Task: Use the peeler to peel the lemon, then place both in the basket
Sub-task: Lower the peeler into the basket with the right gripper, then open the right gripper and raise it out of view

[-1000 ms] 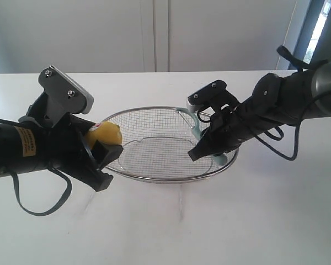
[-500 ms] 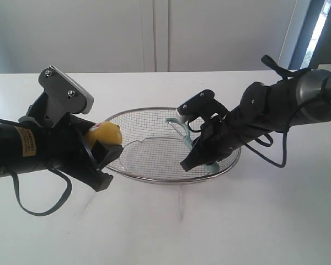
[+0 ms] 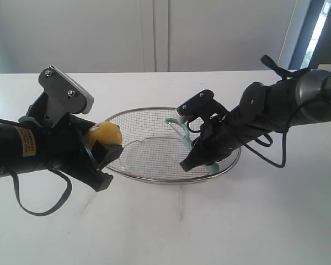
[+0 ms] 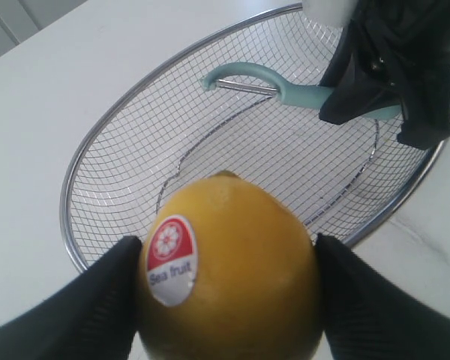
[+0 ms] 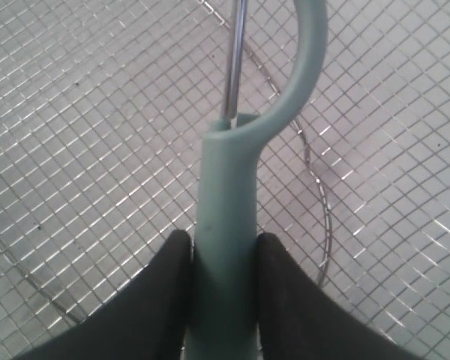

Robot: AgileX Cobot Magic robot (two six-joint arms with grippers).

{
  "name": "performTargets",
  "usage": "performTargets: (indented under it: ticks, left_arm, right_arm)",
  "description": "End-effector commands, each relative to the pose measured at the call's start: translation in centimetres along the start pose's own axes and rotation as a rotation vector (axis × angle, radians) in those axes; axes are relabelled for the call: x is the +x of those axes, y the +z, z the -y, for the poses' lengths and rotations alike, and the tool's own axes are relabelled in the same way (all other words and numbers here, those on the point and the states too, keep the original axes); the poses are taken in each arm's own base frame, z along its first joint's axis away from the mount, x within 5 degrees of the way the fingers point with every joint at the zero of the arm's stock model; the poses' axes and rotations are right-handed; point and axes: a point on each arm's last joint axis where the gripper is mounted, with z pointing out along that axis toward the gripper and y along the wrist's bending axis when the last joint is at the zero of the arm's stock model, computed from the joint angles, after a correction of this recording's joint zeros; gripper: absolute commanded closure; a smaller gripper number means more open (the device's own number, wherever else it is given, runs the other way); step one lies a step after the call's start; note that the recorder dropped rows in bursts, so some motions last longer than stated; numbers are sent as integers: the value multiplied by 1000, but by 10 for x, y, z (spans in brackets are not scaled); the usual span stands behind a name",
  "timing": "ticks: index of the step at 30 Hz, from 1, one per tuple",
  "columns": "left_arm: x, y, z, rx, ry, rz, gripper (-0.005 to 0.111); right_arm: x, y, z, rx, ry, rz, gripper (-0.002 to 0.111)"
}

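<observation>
The yellow lemon (image 3: 106, 133) (image 4: 229, 270), with a red and white sticker, is held between the black fingers of my left gripper (image 3: 102, 144) (image 4: 229, 289), just outside the left rim of the wire-mesh basket (image 3: 154, 113) (image 4: 112, 161). My right gripper (image 3: 201, 152) (image 5: 223, 262) is shut on the teal handle of the peeler (image 3: 183, 131) (image 5: 226, 225) (image 4: 285, 86). The peeler hangs low inside the right half of the basket (image 5: 97, 112), its loop blade head pointing toward the middle.
The basket sits on a white table (image 3: 171, 221) with bare surface in front and behind. A white wall (image 3: 154, 33) runs along the back. Loose black cables (image 3: 38, 207) hang under the left arm.
From a second ago the right gripper carried the peeler leftward and lower into the basket. In the last half second almost nothing moved. The left gripper and lemon stayed still.
</observation>
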Motion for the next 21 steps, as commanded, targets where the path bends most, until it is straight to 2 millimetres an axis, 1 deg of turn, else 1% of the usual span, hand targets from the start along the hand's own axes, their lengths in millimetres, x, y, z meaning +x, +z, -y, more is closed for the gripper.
performTargets:
  ticks: [1,7,9,11,14,18,21]
  left_arm:
    - [-2,-1,1,4,2,21,107]
    - [-2,-1,1,4,2,21,107]
    - [-2,-1,1,4,2,21,107]
    - [-2,-1,1,4,2,21,107]
    - [-2,-1,1,4,2,21,107]
    - [-2,-1,1,4,2,21,107]
    - [-3,-1,1,5,2,31,107]
  right_arm:
    - [-1,0,0,8,-10,9,80]
    - [-1,0,0,8,-7,9,68]
    - [-1,-1,0,6,-8,8,68]
    - [-5,-7,0,10,-13,26,68]
    - [-17,-26,0,11,-23,71,68]
    - [-35,-64,-2,5,-47,140,68]
    - [-42,-95,-6,2,-64,192,68]
